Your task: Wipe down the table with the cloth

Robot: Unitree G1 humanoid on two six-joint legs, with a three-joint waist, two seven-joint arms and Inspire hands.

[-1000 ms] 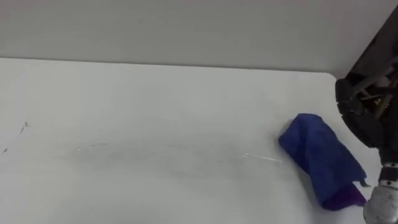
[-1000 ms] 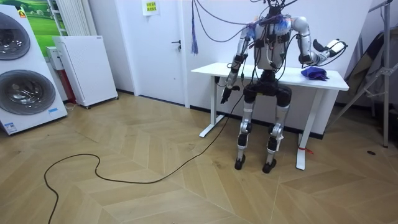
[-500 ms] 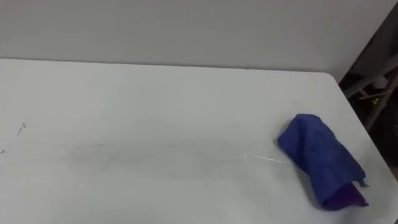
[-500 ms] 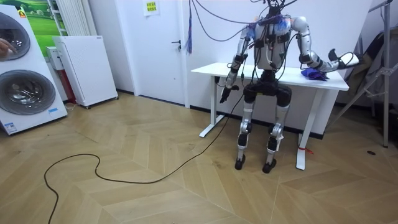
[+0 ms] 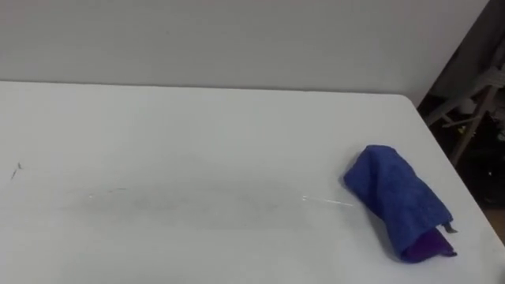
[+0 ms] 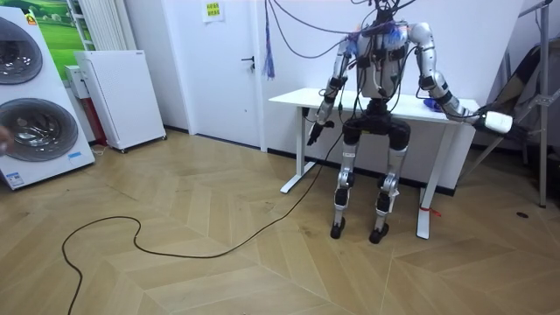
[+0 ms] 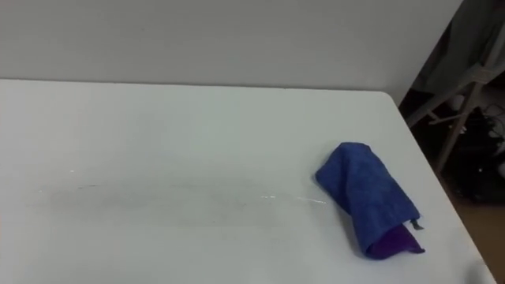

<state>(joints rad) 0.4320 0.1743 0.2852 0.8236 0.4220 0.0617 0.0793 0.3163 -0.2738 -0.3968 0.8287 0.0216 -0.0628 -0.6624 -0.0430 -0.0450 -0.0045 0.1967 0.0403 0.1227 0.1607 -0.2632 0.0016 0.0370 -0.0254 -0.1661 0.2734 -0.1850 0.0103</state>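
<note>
Right hand is stretched out past the right end of the table in the room view, well apart from the cloth. Whether it is open or closed cannot be told at this range. Left hand hangs idle beside the table's left part, its state equally unreadable. The robot stands upright against the near edge, facing the wall. In the left eye view the cloth lies loose at the right end of the table, close to its right edge, with no hand on it. It is a soft, napped blue fabric, rolled into a lumpy oblong bundle, with a purple layer showing at its near end. The tabletop is smooth, matt white and has a rounded far-right corner. A thin pale streak runs left from the cloth into a faint hazy band, and a small dark mark sits at the far left. In the right eye view the cloth and table show the same arrangement. Judgement: wiping is not under way, and the streak and mark suggest the surface needs a further pass.
</note>
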